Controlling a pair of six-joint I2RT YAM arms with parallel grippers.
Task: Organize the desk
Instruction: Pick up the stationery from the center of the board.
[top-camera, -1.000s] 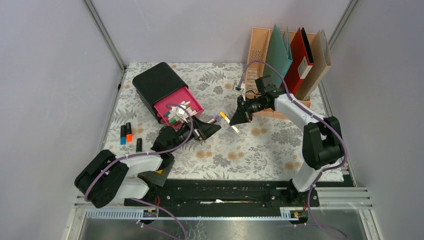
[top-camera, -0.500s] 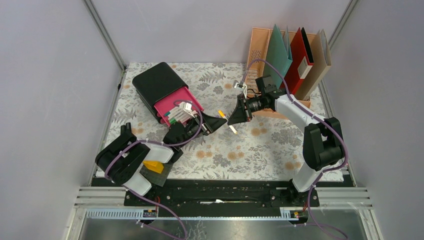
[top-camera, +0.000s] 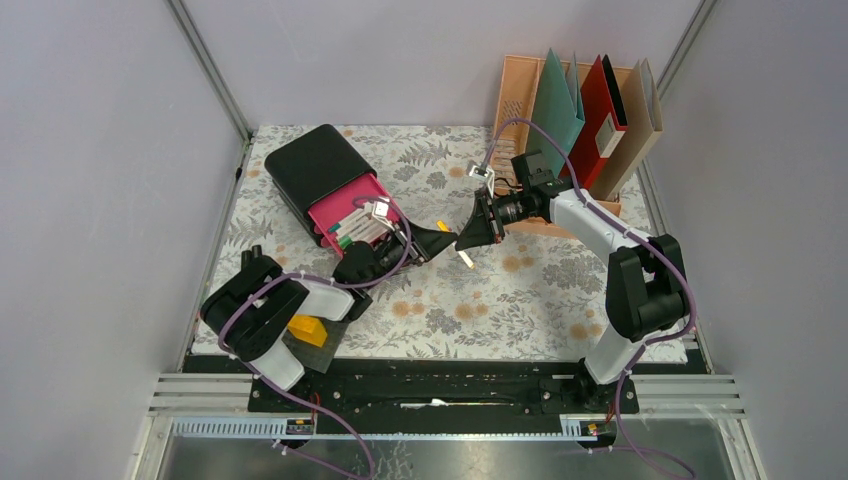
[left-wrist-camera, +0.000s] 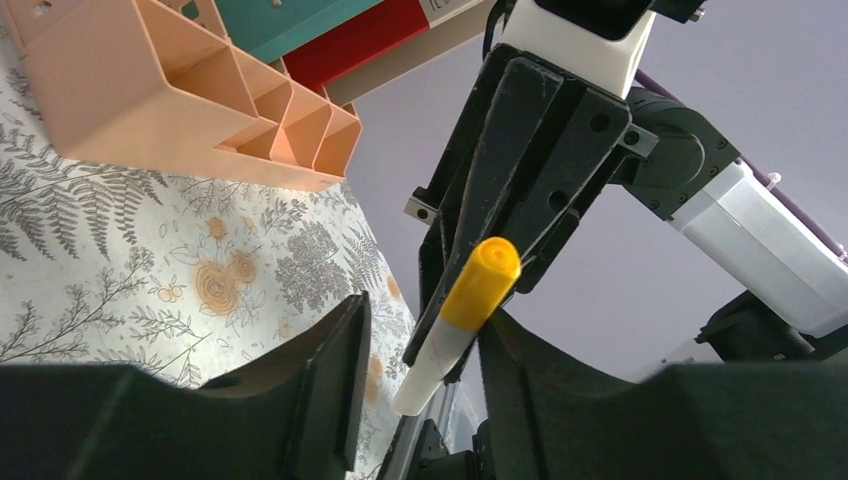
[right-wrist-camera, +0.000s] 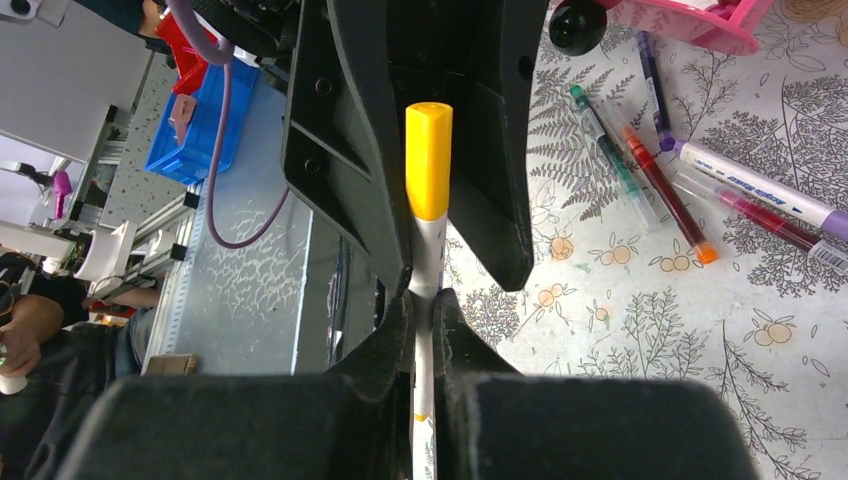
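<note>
A white marker with a yellow cap (top-camera: 452, 242) hangs above the fern-print desk (top-camera: 520, 290), and my right gripper (top-camera: 472, 233) is shut on its white barrel (right-wrist-camera: 428, 180). My left gripper (top-camera: 436, 240) faces it from the left, jaws partly open around the capped end (left-wrist-camera: 462, 310). In the left wrist view the marker lies against the right-hand finger (left-wrist-camera: 530, 390), with a gap to the other finger. In the right wrist view, my right gripper (right-wrist-camera: 422, 310) pinches the barrel, and the left fingers (right-wrist-camera: 350, 150) flank the cap.
A black drawer box (top-camera: 315, 165) with its pink drawer (top-camera: 350, 205) pulled open holds several pens. More pens (right-wrist-camera: 650, 190) lie loose on the cloth beside it. The peach file rack (top-camera: 520, 90) with folders stands at the back right. A yellow block (top-camera: 308, 330) sits by the left arm's base.
My left arm has swung its gripper right to the marker's yellow cap, and its jaws have narrowed around it. My right gripper has lifted the marker slightly up and left.
</note>
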